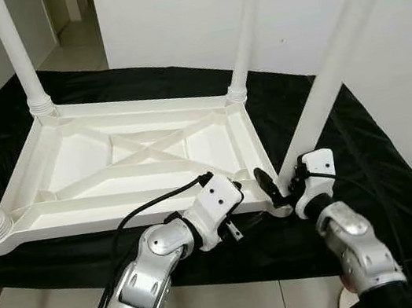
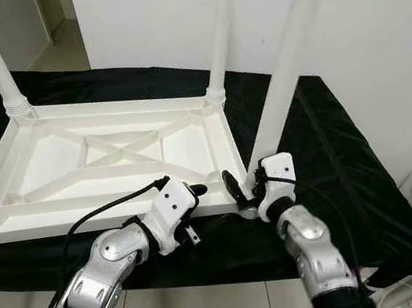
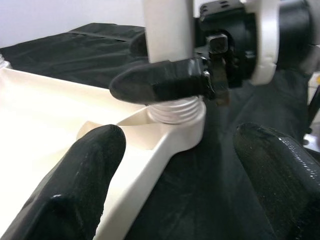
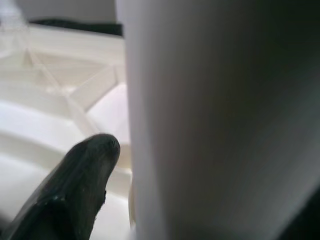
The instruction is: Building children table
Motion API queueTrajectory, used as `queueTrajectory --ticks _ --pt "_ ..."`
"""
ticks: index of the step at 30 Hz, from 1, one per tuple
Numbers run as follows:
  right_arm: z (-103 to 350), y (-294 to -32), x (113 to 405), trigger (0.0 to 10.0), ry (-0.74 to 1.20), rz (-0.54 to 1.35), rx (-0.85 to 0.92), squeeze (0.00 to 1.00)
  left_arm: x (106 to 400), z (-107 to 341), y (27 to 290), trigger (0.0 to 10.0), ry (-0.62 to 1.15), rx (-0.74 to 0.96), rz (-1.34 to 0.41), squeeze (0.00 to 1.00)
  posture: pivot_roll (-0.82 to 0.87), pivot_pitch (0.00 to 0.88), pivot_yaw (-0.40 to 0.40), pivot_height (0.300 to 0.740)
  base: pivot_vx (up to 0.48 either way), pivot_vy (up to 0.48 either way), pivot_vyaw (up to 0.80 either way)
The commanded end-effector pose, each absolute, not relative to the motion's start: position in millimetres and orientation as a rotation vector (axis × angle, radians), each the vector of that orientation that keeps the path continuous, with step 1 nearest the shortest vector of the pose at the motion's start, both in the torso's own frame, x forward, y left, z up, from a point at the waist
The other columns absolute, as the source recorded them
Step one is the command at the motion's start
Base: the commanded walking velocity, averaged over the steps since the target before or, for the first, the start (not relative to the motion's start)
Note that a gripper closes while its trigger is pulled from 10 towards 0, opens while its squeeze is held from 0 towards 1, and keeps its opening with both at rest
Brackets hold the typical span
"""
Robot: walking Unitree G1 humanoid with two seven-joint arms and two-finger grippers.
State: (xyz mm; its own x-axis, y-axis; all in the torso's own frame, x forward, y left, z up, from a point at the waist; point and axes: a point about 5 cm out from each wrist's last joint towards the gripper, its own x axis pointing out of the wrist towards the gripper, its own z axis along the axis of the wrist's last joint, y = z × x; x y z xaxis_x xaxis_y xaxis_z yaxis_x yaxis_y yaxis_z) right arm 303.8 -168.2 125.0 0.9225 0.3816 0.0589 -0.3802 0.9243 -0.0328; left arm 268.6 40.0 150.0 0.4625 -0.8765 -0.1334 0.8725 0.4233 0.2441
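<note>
I see the white children's table (image 1: 134,154) lying upside down on a black cloth (image 1: 354,176), its legs pointing up. My right gripper (image 1: 279,185) is open around the base of the near right leg (image 1: 323,93), just above its threaded socket at the table's corner. The leg's long axis rises steeply, leaning slightly right. My left gripper (image 1: 234,197) hovers just beside that same corner, fingers (image 3: 85,180) spread apart, holding nothing. The right arm is nearer, so I judge any twisting falls to it.

A white plastic children's table top (image 1: 134,154) lies upside down, ribbed underside up, with four round white legs (image 1: 17,55) standing upright at its corners.
</note>
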Motion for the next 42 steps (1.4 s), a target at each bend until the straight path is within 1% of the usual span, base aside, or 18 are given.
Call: queueTrajectory --ticks 1,4,5,6,7,8,9,19,20,24,29,31,32,36,38,39,40,42 --pt "119.0 -167.1 306.5 10.0 -0.037 0.448 -0.044 0.0 264.9 152.8 34.2 10.0 -0.023 0.294 -1.131 0.0 -0.01 0.0 -0.12 0.74 0.0 0.0 0.0" --pt "117.3 -166.5 307.9 9.6 -0.024 0.468 -0.046 0.0 265.1 153.1 34.3 10.0 -0.023 0.295 -1.132 0.0 -0.01 0.0 -0.121 0.74 0.0 0.0 0.0" --pt "115.8 -166.2 308.5 4.9 -0.017 0.48 -0.049 0.0 265.3 153.4 34.4 10.0 -0.024 0.296 -1.132 0.0 -0.01 0.0 -0.121 0.74 0.0 0.0 0.0" --pt "115.8 -166.2 308.5 4.9 -0.017 0.48 -0.049 0.0 265.3 153.4 34.4 10.0 -0.024 0.296 -1.132 0.0 -0.01 0.0 -0.121 0.74 0.0 0.0 0.0" --pt "113.8 -166.3 309.2 1.3 -0.009 0.496 -0.053 0.0 265.6 154.0 34.8 10.0 -0.024 0.297 -1.13 0.0 -0.01 0.0 -0.121 0.74 0.0 0.0 0.0" --pt "112.4 -166.4 309.7 1.3 -0.004 0.507 -0.057 0.0 265.8 154.3 35.1 10.0 -0.025 0.297 -1.128 0.0 -0.01 0.0 -0.121 0.74 0.0 0.0 0.0" --pt "111.4 -166.2 309.7 0.0 0.001 0.52 -0.058 0.0 265.9 154.7 35.3 10.0 -0.026 0.297 -1.127 0.0 0.0 0.0 -0.123 0.74 0.0 0.0 0.0" --pt "104.2 -168.5 308.0 0.0 0.01 0.553 -0.038 0.0 265.4 154.1 35.3 10.0 -0.022 0.295 -1.127 0.0 -0.01 0.0 -0.122 0.74 0.0 0.0 0.0" --pt "102.9 -167.7 306.9 10.0 0.021 0.544 -0.016 0.0 265.4 154.1 35.2 10.0 -0.022 0.295 -1.127 0.0 -0.01 0.0 -0.124 0.74 0.0 0.0 0.0" --pt "103.6 -160.4 302.3 10.0 0.027 0.503 0.052 0.0 265.5 154.0 35.0 10.0 -0.023 0.295 -1.128 0.0 -0.01 0.0 -0.123 0.74 0.0 0.0 0.0" --pt "103.0 -156.0 301.0 10.0 0.038 0.463 0.053 0.0 265.6 154.0 34.4 10.0 -0.023 0.294 -1.129 0.0 -0.01 0.0 -0.122 0.74 0.0 0.0 0.0" --pt "104.4 -152.0 300.0 10.0 0.03 0.416 0.064 0.0 265.6 153.7 34.0 10.0 -0.023 0.295 -1.131 0.0 -0.01 0.0 -0.122 0.74 0.0 0.0 0.0" --pt "105.5 -143.2 297.8 10.0 0.04 0.346 0.135 0.0 265.7 153.5 33.8 10.0 -0.022 0.294 -1.133 0.0 -0.02 0.0 -0.125 0.74 0.0 0.0 0.0" --pt "103.9 -136.9 295.4 10.0 0.056 0.254 0.143 0.0 265.4 152.9 33.8 10.0 -0.021 0.295 -1.134 0.0 -0.02 0.0 -0.128 0.74 0.0 0.0 0.0" --pt "103.9 -136.9 295.4 10.0 0.056 0.254 0.143 0.0 265.4 152.9 33.8 10.0 -0.021 0.295 -1.134 0.0 -0.02 0.0 -0.128 0.74 0.0 0.0 0.0" --pt "101.5 -131.6 290.7 10.0 0.061 0.103 0.112 0.0 264.8 151.6 33.4 10.0 -0.018 0.295 -1.135 0.0 -0.02 0.0 -0.133 0.74 0.0 0.0 0.0" --pt "101.5 -131.6 290.7 10.0 0.061 0.103 0.112 0.0 264.8 151.6 33.4 10.0 -0.018 0.295 -1.135 0.0 -0.02 0.0 -0.133 0.74 0.0 0.0 0.0" --pt "101.4 -130.8 286.3 10.0 0.056 -0.024 0.102 0.0 264.7 151.2 32.9 10.0 -0.018 0.296 -1.135 0.0 -0.01 0.0 -0.136 0.74 0.0 0.0 0.0"
